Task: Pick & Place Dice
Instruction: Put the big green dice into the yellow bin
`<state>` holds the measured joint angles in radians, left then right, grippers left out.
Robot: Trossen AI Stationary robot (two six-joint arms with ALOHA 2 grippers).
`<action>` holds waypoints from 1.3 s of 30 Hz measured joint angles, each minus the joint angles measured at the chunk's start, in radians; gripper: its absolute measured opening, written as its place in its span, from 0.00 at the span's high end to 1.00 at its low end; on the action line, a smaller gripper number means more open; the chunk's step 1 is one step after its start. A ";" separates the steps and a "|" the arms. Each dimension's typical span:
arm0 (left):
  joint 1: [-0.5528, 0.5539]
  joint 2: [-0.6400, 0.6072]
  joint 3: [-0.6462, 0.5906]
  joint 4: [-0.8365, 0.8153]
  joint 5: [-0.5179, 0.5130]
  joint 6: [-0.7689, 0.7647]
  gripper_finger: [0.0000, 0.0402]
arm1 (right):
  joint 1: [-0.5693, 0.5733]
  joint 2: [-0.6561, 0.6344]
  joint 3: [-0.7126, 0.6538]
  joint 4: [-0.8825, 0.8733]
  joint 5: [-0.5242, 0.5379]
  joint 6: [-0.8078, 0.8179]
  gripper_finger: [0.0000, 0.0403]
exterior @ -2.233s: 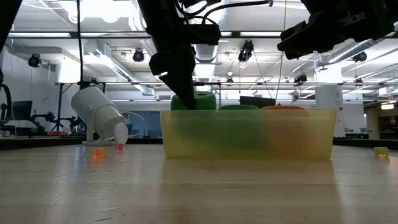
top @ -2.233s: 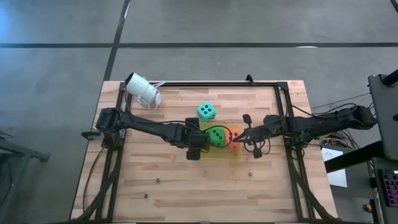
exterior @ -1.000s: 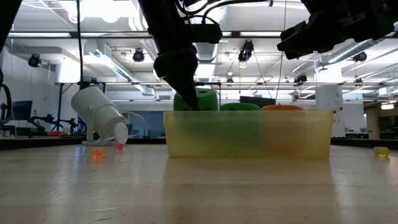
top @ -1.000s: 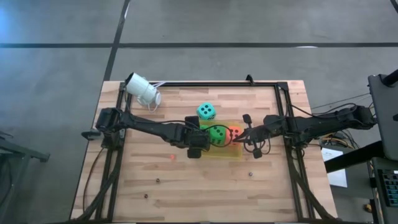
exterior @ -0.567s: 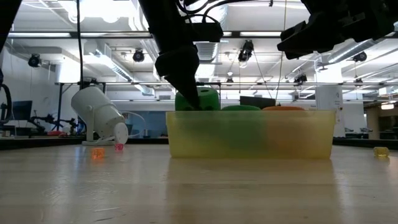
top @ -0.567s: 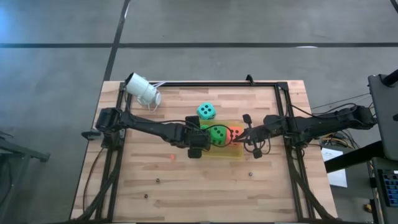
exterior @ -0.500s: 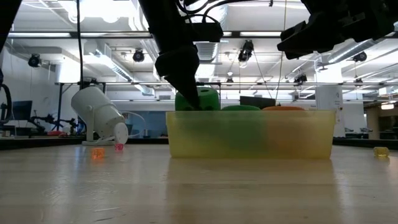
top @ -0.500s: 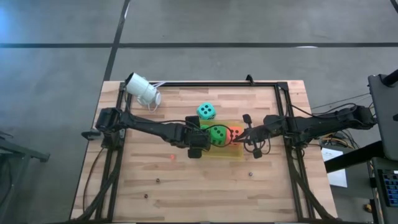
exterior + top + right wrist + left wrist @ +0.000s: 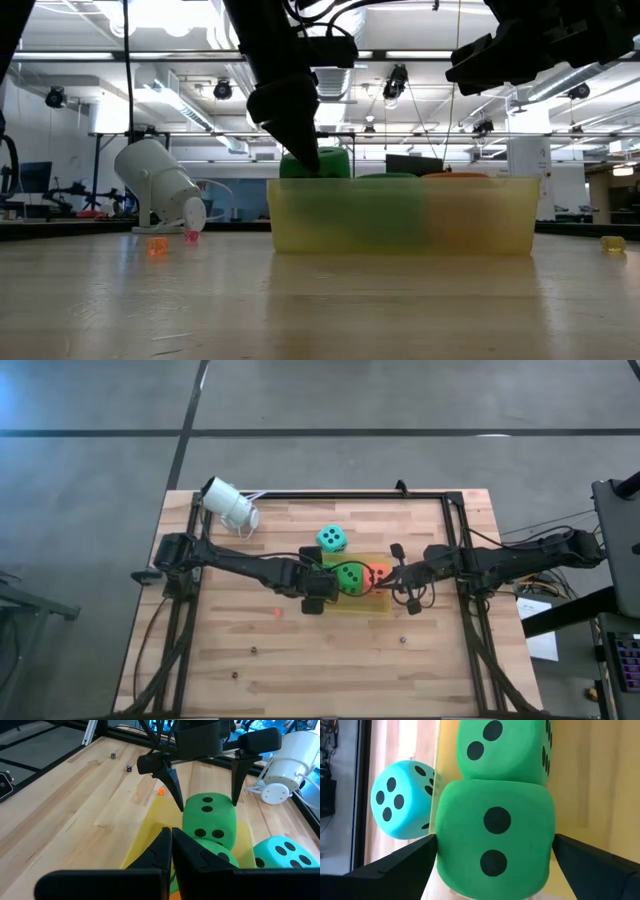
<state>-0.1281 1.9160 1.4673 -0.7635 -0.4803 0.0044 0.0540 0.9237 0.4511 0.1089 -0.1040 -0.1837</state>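
In the middle of the high view a yellow bin (image 9: 352, 605) sits on the wooden table (image 9: 300, 660). The left gripper (image 9: 322, 582) hangs over the bin's left end, and its jaws stand wide, one finger on each side of a green die (image 9: 495, 842). In the left wrist view the two fingers flank this die with a sliver of daylight on each side, so it appears let go rather than held. It sits beside, and higher than, a second green die (image 9: 502, 747) already in the bin. An orange die (image 9: 378, 575) lies at the bin's right end. The teal die (image 9: 332, 540) is still outside, on the table just above the bin in the high view.

The right gripper (image 9: 392, 581) waits at the bin's right end, jaws pressed together on nothing.

Three dice look placed; the teal one remains.

The risk now is the higher green die. It sits high, above the bin's rim (image 9: 400, 181) in the low view, and soft cubes sitting this way may roll. If the left fingers brush it while pulling away, it could tip over the rim onto the table. The teal die sits close to the bin wall, so a gripper reaching for it could nudge the bin and topple the higher die.
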 joint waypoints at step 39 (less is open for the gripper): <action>0.002 0.000 0.000 0.014 -0.025 -0.005 0.03 | 0.000 0.000 0.000 0.000 0.000 -0.004 0.98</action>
<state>-0.1265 1.9160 1.4673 -0.7498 -0.5056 -0.0004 0.0544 0.9237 0.4511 0.1093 -0.1040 -0.1876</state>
